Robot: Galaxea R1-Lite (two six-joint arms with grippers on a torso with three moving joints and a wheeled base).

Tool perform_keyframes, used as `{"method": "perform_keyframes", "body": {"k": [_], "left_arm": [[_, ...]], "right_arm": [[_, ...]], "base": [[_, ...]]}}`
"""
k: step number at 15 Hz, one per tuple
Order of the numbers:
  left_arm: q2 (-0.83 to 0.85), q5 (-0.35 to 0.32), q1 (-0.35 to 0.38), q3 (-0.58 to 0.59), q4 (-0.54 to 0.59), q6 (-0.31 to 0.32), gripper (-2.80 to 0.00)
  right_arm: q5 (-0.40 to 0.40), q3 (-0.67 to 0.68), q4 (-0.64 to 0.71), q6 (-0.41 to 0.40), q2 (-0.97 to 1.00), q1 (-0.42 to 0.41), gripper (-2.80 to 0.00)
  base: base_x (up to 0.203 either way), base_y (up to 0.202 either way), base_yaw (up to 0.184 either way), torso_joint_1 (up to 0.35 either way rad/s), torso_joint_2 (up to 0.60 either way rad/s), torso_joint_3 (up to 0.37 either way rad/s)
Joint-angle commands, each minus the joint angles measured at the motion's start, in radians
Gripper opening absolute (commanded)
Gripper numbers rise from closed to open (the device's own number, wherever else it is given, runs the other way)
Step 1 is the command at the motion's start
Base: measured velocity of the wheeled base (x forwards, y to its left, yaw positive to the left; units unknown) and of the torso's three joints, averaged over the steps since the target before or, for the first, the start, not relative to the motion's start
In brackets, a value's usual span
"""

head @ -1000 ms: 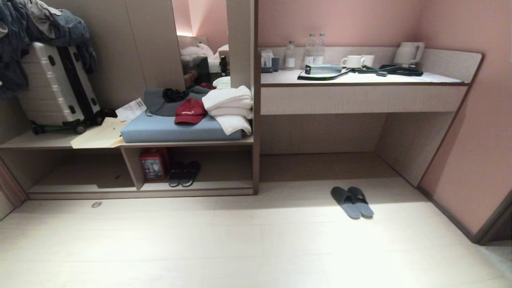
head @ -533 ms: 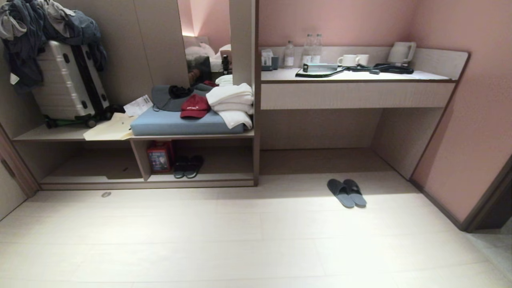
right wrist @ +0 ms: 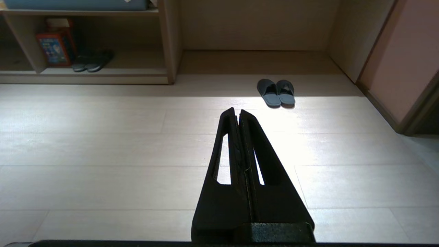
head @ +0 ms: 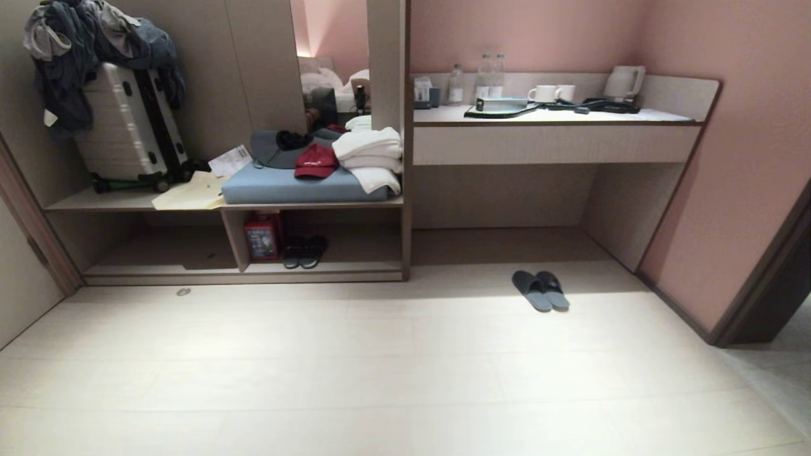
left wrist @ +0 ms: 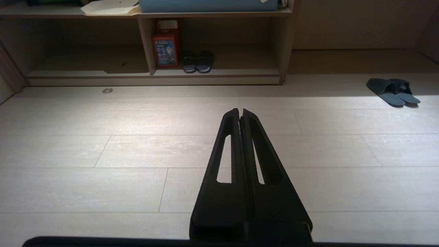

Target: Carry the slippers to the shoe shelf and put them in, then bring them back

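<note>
Slippers [head: 540, 290] lie paired on the floor, right of the shoe shelf [head: 329, 269]. We judge them light, floppy cloth, best pinched at the toe-band. Left gripper [left wrist: 240, 110] and right gripper [right wrist: 237, 110] hang clenched, empty.

The 2 grey-blue slippers [head: 540, 291] lie side by side, touching, on the floor; the taupe shoe shelf [head: 329, 271] stands well apart
</note>
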Motion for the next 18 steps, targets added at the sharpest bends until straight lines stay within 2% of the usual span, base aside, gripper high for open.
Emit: {"method": "perform_keyframes", "body": {"k": [1, 10, 18], "left_arm": [[0.000, 0.000, 0.002, 0.000, -0.001, -0.001, -2.80], [0.000, 0.000, 0.002, 0.000, -0.001, -0.001, -2.80], [0.000, 0.000, 0.002, 0.000, -0.001, 0.004, -2.80]], "right_arm": [[0.000, 0.000, 0.000, 0.000, 0.001, 0.001, -2.80], [0.000, 0.000, 0.000, 0.003, 0.001, 0.001, -2.80], [-0.002, 0.000, 0.000, 0.005, 0.000, 0.001, -2.80]], "base": [[-0.196, 0.000, 0.001, 0.005, 0.00, 0.002], [-0.192, 0.000, 0.001, 0.004, 0.00, 0.001], [-0.011, 0.000, -0.001, 0.001, 0.00, 0.000]]}}
